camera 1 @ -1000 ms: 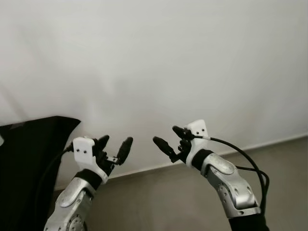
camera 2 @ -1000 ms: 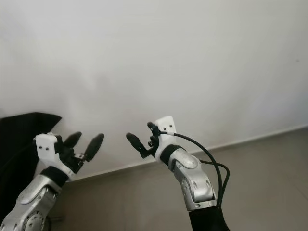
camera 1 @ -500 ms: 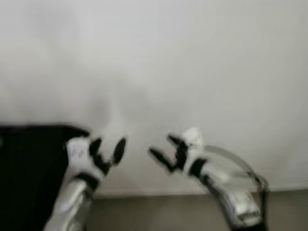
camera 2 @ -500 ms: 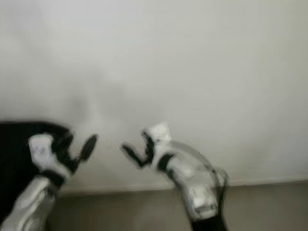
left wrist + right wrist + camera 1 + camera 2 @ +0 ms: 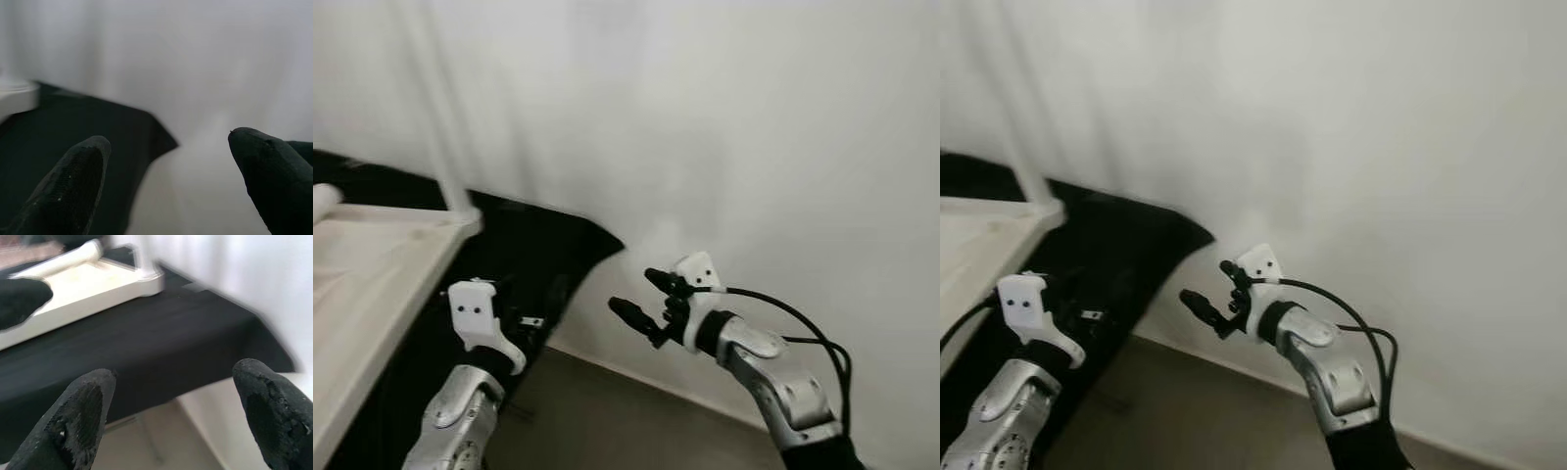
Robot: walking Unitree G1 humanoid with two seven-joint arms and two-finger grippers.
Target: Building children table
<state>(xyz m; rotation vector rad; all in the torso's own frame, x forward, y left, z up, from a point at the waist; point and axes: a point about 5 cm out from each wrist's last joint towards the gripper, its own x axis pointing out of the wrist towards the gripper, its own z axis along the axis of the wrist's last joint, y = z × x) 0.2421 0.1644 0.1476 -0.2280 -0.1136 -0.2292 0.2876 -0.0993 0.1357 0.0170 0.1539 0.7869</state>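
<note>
**Left eye view: approach to the upturned table, both grippers empty**

From left to right: the pale tabletop (image 5: 362, 284) lies upside down on a black surface (image 5: 543, 250), one white leg (image 5: 435, 127) standing up from its corner. The left gripper (image 5: 166, 166), fingers spread wide and holding nothing, hovers beside that corner. The right gripper (image 5: 641, 299), likewise wide and empty, hangs near the white wall (image 5: 754, 147). Judged step: reaching toward the workpiece; next, either gripper must close in on the table.

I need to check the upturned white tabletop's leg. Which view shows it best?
The right wrist view: the tabletop with one leg standing, another lying. The eye views show a corner; the left wrist view, a blurred edge.
</note>
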